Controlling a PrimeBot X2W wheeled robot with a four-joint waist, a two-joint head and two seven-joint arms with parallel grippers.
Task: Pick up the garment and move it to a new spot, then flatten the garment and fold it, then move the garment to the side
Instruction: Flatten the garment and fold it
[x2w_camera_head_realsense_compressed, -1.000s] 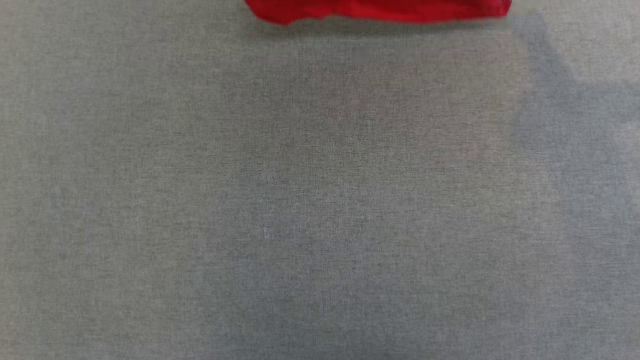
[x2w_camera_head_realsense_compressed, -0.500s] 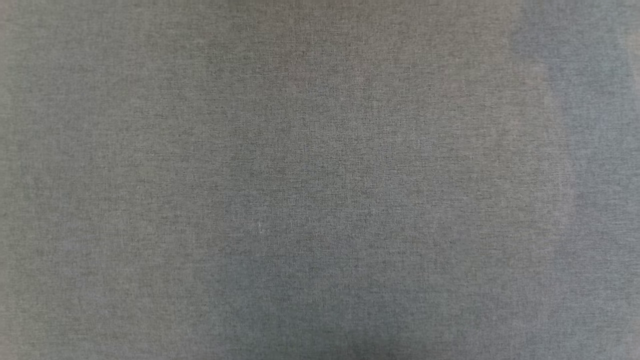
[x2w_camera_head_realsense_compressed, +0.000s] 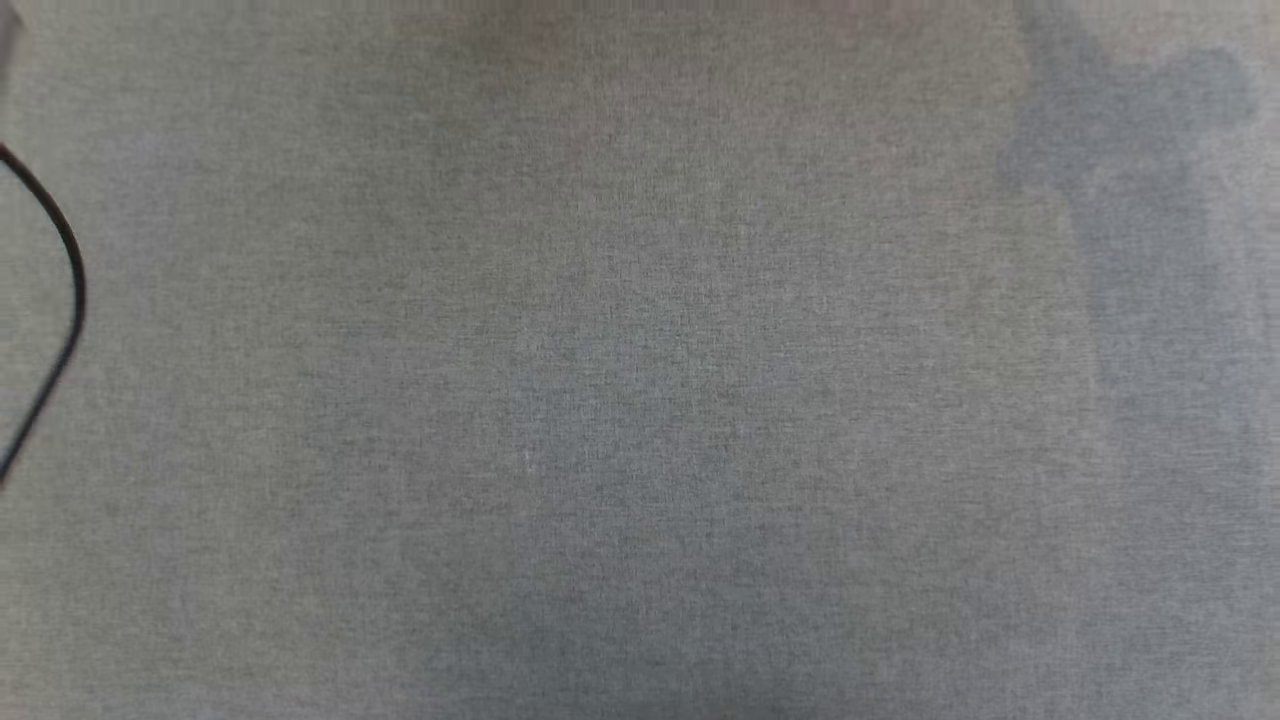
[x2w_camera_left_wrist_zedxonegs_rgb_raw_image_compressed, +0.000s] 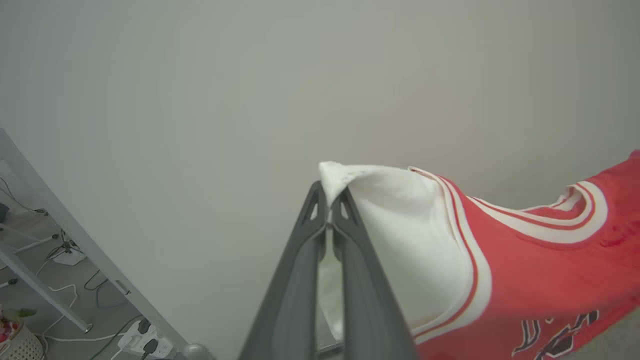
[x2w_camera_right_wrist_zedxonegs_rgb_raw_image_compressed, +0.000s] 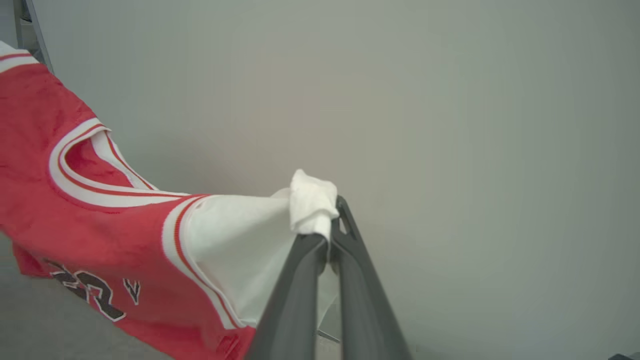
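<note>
Clamping a white sleeve edge (x2w_camera_left_wrist_zedxonegs_rgb_raw_image_compressed: 400, 225) each, left tool (x2w_camera_left_wrist_zedxonegs_rgb_raw_image_compressed: 328, 202) and right tool (x2w_camera_right_wrist_zedxonegs_rgb_raw_image_compressed: 327, 225) hold the garment (x2w_camera_left_wrist_zedxonegs_rgb_raw_image_compressed: 530, 285) spread before a wall (x2w_camera_left_wrist_zedxonegs_rgb_raw_image_compressed: 250, 75).

The garment (x2w_camera_left_wrist_zedxonegs_rgb_raw_image_compressed: 525, 280) is red with white sleeves, red-and-white striped trim and black, white-edged letters.
</note>
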